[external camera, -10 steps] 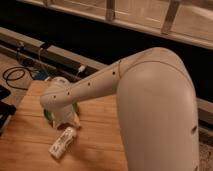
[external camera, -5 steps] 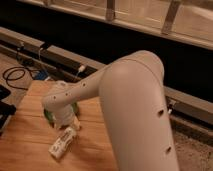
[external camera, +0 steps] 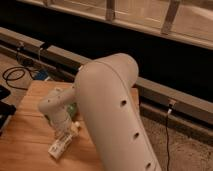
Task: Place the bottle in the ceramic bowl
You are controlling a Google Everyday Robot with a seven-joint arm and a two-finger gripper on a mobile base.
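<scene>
The bottle, small and pale with a printed label, lies on its side on the wooden table. My gripper hangs at the end of the white arm, directly over the bottle's upper end and down against it. The ceramic bowl shows only as a sliver of green glaze just behind the wrist; the arm hides the rest of it. The bowl sits a short way behind the bottle.
My big white upper arm fills the middle and right of the view. Black cables and a blue item lie on the floor behind the table. A dark object is at the table's left edge. A metal rail runs behind.
The arm has swung forward and lower, and the gripper has come down from above the bowl onto the bottle's upper end. The bottle lies about where it was.
</scene>
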